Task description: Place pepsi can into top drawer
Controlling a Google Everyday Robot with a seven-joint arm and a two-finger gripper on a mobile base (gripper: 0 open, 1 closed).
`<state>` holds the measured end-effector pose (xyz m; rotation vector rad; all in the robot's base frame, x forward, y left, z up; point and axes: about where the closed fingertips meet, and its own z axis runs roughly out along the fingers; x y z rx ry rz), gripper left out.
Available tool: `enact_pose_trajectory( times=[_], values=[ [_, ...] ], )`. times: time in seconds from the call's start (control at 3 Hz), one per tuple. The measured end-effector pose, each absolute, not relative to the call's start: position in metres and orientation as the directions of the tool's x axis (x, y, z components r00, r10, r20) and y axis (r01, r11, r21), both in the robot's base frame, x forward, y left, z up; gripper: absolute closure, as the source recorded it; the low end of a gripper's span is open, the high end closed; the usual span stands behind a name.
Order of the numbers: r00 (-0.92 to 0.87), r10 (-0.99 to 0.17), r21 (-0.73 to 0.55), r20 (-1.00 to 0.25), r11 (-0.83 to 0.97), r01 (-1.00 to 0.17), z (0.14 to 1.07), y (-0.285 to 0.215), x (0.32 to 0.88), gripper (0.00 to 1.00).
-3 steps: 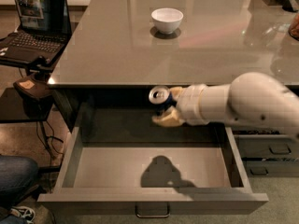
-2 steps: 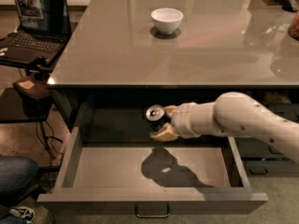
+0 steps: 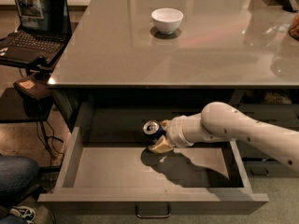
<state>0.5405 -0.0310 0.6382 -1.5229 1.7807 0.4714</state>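
Observation:
The top drawer (image 3: pixel 154 201) is pulled wide open below the grey countertop, its small dark handle at the front centre. My gripper (image 3: pixel 158 136) reaches in from the right on a white arm and is shut on the pepsi can (image 3: pixel 152 128), a dark blue can with a silver top. The can is held tilted, low over the drawer floor near its middle back. Its shadow lies on the floor just below it.
A white bowl (image 3: pixel 167 20) stands on the countertop (image 3: pixel 117 55) at the back. An open laptop (image 3: pixel 32 27) sits on a side stand at the left. Narrower drawers (image 3: pixel 261 167) are at the right behind my arm. A person's knee (image 3: pixel 14 176) shows at the bottom left.
My gripper has moved down and to the left with the can, from under the counter edge into the open drawer.

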Motion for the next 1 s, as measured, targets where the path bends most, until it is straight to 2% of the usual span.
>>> enact_pose_trajectory(
  times=[0.33,1.0],
  values=[
    [-0.03,-0.686,-0.177,-0.727,0.229,-0.957,0.6363,-0.0305,0.5401,0.81],
    [-0.03,-0.686,-0.177,-0.727,0.229,-0.957,0.6363,-0.0304,0.5401,0.35]
  ],
)
